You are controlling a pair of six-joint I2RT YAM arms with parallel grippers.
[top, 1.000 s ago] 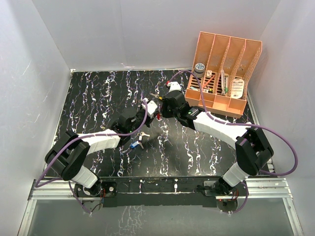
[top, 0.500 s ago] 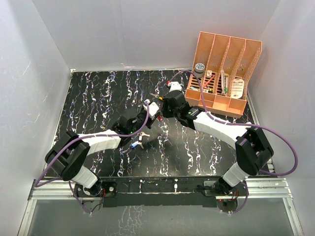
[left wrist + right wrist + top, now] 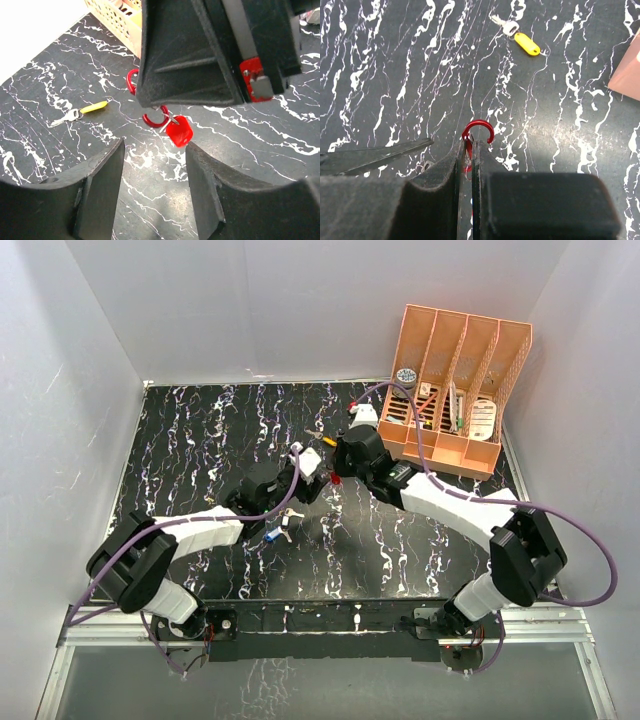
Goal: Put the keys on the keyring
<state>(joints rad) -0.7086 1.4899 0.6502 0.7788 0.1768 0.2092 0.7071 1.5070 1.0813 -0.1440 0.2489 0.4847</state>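
Right gripper (image 3: 471, 146) is clamped tight on the keyring (image 3: 478, 131). The red loop sticks out past the fingertips, in the air, off the orange organizer's (image 3: 455, 445) near-left corner and close to it. In the left wrist view the red-headed key (image 3: 179, 131) hangs at the ring's lower edge with its metal end meeting the loop; I can't tell whether it's fully threaded. Left gripper (image 3: 155, 150) is wide open with nothing between the fingers. It sits on the side of the ring away from the organizer and points at the ring and red key, near but not touching. The yellow-headed key (image 3: 93, 107) lies flat on the black marbled table (image 3: 200, 440), loose, left of the organizer's front. The blue-headed key (image 3: 270, 535) and at least one more key lie together on the table, farther from the organizer than the ring, beside the left forearm. Head colours of the rest are too small to call from the top view.
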